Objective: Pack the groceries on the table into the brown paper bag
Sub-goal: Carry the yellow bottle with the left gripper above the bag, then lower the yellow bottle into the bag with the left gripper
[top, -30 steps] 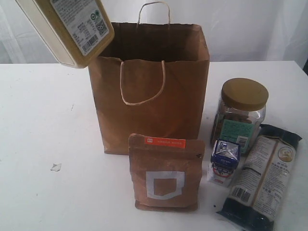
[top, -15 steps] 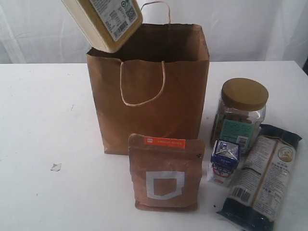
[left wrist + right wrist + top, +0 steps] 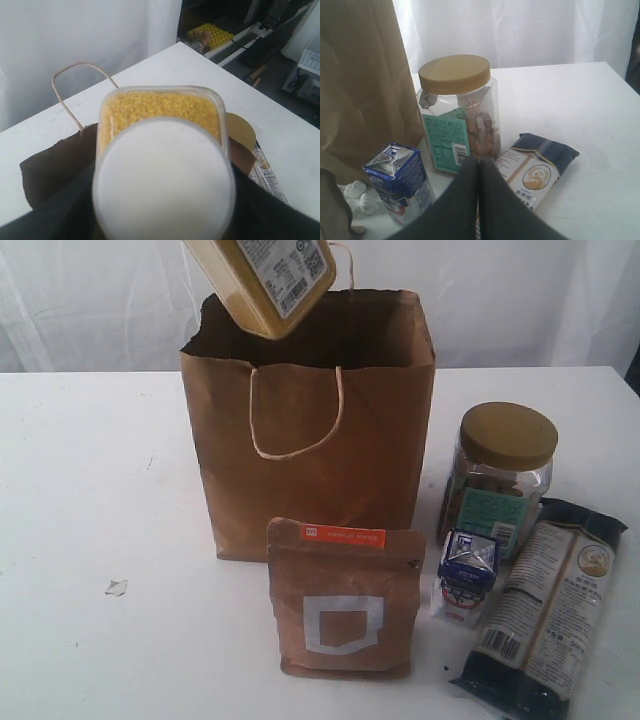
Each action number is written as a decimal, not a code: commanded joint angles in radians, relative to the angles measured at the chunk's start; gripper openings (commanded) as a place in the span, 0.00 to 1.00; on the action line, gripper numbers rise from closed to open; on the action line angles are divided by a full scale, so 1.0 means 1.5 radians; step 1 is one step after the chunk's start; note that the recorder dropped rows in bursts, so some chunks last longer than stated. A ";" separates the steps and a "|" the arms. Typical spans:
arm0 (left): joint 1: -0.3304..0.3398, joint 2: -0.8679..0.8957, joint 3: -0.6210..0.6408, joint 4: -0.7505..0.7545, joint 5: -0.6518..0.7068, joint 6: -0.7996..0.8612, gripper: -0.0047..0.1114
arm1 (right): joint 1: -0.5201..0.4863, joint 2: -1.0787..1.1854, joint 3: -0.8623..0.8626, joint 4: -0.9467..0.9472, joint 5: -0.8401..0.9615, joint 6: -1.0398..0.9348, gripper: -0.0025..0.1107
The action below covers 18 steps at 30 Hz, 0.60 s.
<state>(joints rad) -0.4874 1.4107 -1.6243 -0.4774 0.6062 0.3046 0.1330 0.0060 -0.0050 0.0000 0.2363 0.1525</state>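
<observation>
The yellow-grain bottle [image 3: 265,280] hangs tilted, base down, over the left rear of the brown paper bag's [image 3: 310,440] open mouth. In the left wrist view my left gripper [image 3: 162,220] is shut on this bottle [image 3: 160,115], dark fingers [image 3: 45,220] on both sides of its white cap. On the table [image 3: 90,490] in front of the bag stands the kraft pouch [image 3: 345,600]. Right of the bag are the gold-lidded jar [image 3: 500,480], the blue-white carton [image 3: 465,575] and the noodle packet [image 3: 545,610]. My right gripper [image 3: 479,162] is shut and empty, near the jar [image 3: 457,110] and carton [image 3: 397,175].
A small white scrap [image 3: 116,587] lies on the table's left side. White curtain hangs behind the table. The bag's cord handles [image 3: 300,410] stand at its front and back rims. Beyond the table's far edge in the left wrist view sits a yellow tray [image 3: 210,35] among equipment.
The bottle has moved right, from beside the bag's left rim to over its open mouth. The right gripper and the other groceries have not moved.
</observation>
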 commanded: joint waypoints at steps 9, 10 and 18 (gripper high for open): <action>-0.002 0.054 -0.012 -0.043 -0.055 0.038 0.04 | -0.003 -0.004 0.003 0.000 -0.004 0.001 0.02; -0.002 0.059 -0.012 -0.046 -0.058 0.046 0.04 | -0.003 -0.004 0.003 0.000 -0.004 0.001 0.02; -0.002 0.092 -0.012 -0.102 -0.070 0.094 0.04 | -0.003 -0.004 0.003 0.000 -0.004 0.001 0.02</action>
<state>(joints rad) -0.4874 1.5543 -1.6243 -0.5344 0.5538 0.4044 0.1330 0.0060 -0.0050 0.0000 0.2363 0.1525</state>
